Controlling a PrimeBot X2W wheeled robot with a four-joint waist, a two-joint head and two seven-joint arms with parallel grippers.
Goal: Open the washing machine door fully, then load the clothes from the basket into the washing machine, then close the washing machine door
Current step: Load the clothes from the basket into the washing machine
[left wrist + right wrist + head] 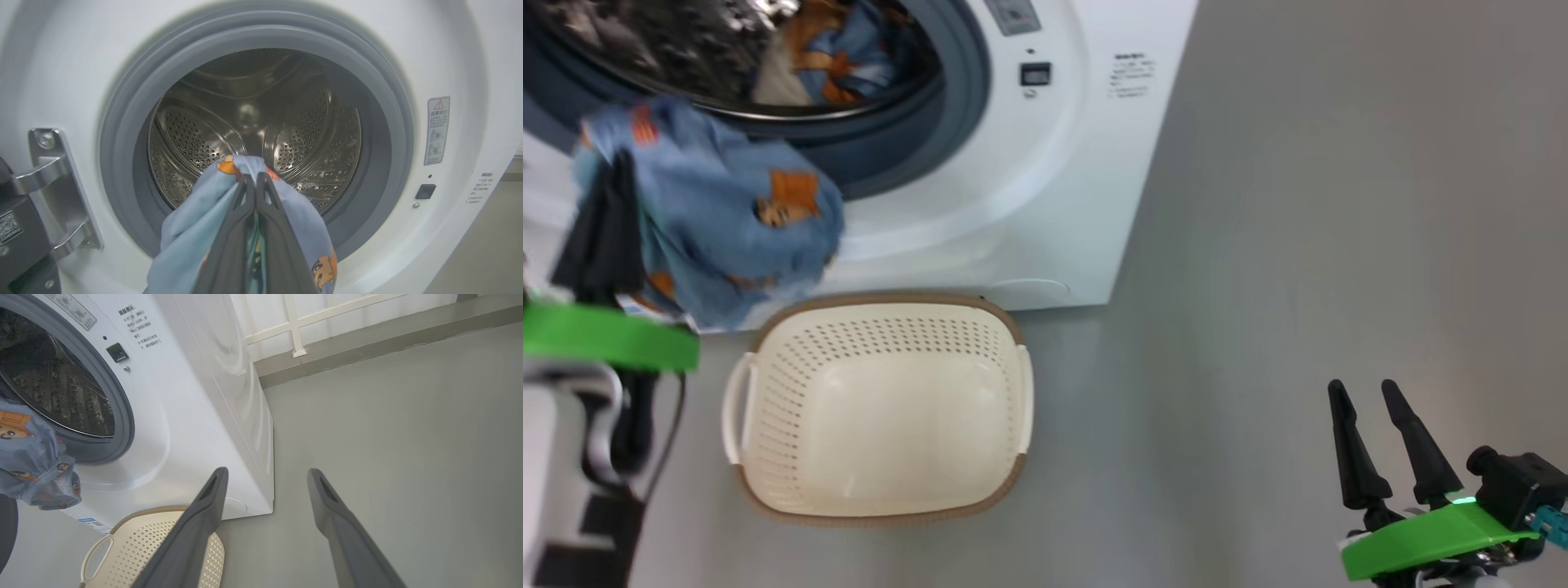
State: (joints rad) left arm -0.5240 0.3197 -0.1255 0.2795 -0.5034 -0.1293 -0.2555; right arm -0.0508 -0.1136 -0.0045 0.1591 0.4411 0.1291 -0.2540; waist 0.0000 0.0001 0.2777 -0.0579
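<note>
The white washing machine [1029,204] stands with its mouth uncovered, showing the steel drum [261,106]. Of the washing machine door, a steel hinge [53,192] and a dark edge [16,245] show at the left. My left gripper [619,167] is shut on a light blue garment with orange prints [727,220], hanging just in front of the mouth's lower rim [254,177]. Cream, blue and orange cloth [833,57] shows inside the drum. Below the machine sits the cream basket [792,392], nothing in it. My right gripper [1362,390] is open and holds nothing, over the floor to the right.
Grey floor [1298,245] stretches to the right of the machine and basket. A low ledge with a white railing [294,326] runs along the far wall. The basket's rim [163,539] lies well to the left of my right gripper.
</note>
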